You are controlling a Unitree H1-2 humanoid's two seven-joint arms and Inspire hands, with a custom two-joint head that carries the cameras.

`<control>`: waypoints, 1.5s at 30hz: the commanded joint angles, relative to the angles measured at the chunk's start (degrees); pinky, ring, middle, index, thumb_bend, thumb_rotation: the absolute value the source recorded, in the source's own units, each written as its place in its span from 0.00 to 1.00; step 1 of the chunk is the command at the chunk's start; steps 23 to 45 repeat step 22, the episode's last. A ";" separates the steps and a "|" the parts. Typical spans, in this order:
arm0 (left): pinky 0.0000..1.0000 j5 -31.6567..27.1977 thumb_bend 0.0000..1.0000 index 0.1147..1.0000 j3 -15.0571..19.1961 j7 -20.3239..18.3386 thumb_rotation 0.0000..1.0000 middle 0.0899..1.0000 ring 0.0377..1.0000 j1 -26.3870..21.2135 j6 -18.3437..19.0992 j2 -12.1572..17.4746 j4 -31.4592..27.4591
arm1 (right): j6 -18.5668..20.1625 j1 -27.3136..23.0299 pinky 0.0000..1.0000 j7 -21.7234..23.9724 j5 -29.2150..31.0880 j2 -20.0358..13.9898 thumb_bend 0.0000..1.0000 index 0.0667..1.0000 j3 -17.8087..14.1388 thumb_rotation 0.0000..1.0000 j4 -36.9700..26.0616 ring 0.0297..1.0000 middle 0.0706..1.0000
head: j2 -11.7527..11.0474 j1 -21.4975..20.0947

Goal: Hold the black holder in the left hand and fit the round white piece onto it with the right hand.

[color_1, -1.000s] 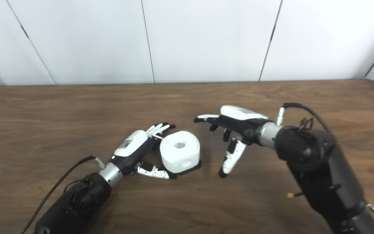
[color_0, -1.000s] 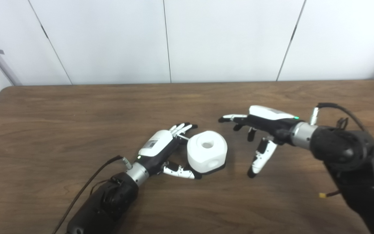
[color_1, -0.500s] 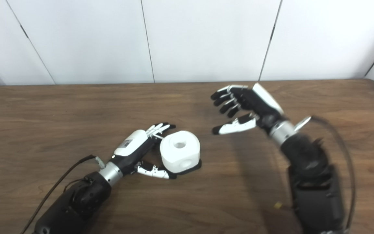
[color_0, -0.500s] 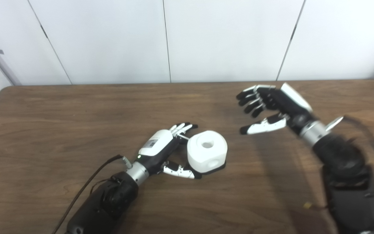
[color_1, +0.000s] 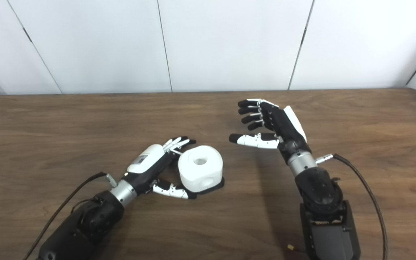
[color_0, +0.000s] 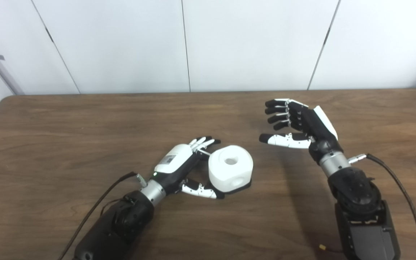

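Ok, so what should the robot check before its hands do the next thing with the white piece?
1. White piece sits on the black holder: ok, the black edge shows under it.
2. Fully seated on the holder: cannot tell from these views.
3. Left hand around the piece and holder: ok, fingers behind, thumb in front; firm grip cannot tell.
4. Right hand empty and open: ok, fingers spread, holding nothing.
5. Right hand clear of the piece: ok, it is off to the right with bare table between them.
6. Cables out of the way: ok, both trail back by the arms.
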 commanded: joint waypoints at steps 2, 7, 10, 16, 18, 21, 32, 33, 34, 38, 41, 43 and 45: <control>1.00 1.46 0.52 0.42 -1.59 -4.34 0.06 0.95 1.00 1.78 1.95 0.44 2.28 | -2.36 -1.38 0.56 -1.63 1.36 -0.12 0.68 0.68 0.56 0.18 -1.10 0.62 0.68 | 0.02 0.10; 1.00 1.46 0.52 0.42 -1.42 -4.50 0.06 0.95 1.00 1.95 2.39 0.57 1.94 | -2.97 -1.15 0.55 -2.32 2.20 -0.87 0.68 0.68 1.16 0.15 -1.31 0.61 0.68 | 0.07 -0.03; 1.00 1.80 0.52 0.43 -1.45 -6.10 0.07 0.99 1.00 2.00 4.67 0.87 0.79 | -3.44 -1.12 0.54 -2.52 2.39 -1.31 0.68 0.68 1.31 0.15 -1.22 0.61 0.68 | 0.04 0.02; 0.99 2.47 0.97 0.88 -0.45 -9.04 0.26 1.00 1.00 2.75 10.85 2.39 -3.10 | -3.37 -1.17 0.53 -2.75 3.11 -1.85 0.69 0.68 1.22 0.14 -1.47 0.59 0.67 | 0.14 0.51; 1.00 3.17 0.97 0.89 0.22 -9.39 0.26 1.00 1.00 3.07 12.19 3.24 -3.94 | -3.55 -1.23 0.53 -2.78 3.31 -2.12 0.69 0.68 1.32 0.13 -1.43 0.59 0.67 | 0.15 0.71; 1.00 3.79 0.96 0.89 1.61 -9.33 0.23 1.00 1.00 3.62 13.50 4.81 -5.05 | -3.56 -1.39 0.55 -2.94 3.32 -2.53 0.69 0.69 1.59 0.13 -1.43 0.60 0.68 | 0.04 0.69; 1.00 3.87 0.96 0.88 2.21 -9.14 0.23 1.00 1.00 3.85 13.78 5.39 -5.50 | -3.27 -1.45 0.55 -3.12 3.27 -2.53 0.69 0.68 1.58 0.13 -1.54 0.60 0.68 | 0.04 0.69; 1.00 3.87 0.96 0.88 2.21 -9.14 0.23 1.00 1.00 3.85 13.78 5.39 -5.50 | -3.27 -1.45 0.55 -3.12 3.27 -2.53 0.69 0.68 1.58 0.13 -1.54 0.60 0.68 | 0.04 0.69; 1.00 3.87 0.96 0.88 2.21 -9.14 0.23 1.00 1.00 3.85 13.78 5.39 -5.50 | -3.27 -1.45 0.55 -3.12 3.27 -2.53 0.69 0.68 1.58 0.13 -1.54 0.60 0.68 | 0.04 0.69; 1.00 3.87 0.96 0.88 2.21 -9.14 0.23 1.00 1.00 3.85 13.78 5.39 -5.50 | -3.27 -1.45 0.55 -3.12 3.27 -2.53 0.69 0.68 1.58 0.13 -1.54 0.60 0.68 | 0.04 0.69; 1.00 3.87 0.96 0.88 2.21 -9.14 0.23 1.00 1.00 3.85 13.78 5.39 -5.50 | -3.27 -1.45 0.55 -3.12 3.27 -2.53 0.69 0.68 1.58 0.13 -1.54 0.60 0.68 | 0.04 0.69; 1.00 3.87 0.96 0.88 2.21 -9.14 0.23 1.00 1.00 3.85 13.78 5.39 -5.50 | -3.27 -1.45 0.55 -3.12 3.27 -2.53 0.69 0.68 1.58 0.13 -1.54 0.60 0.68 | 0.04 0.69; 1.00 3.87 0.96 0.88 2.21 -9.14 0.23 1.00 1.00 3.85 13.78 5.39 -5.50 | -3.27 -1.45 0.55 -3.12 3.27 -2.53 0.69 0.68 1.58 0.13 -1.54 0.60 0.68 | 0.04 0.69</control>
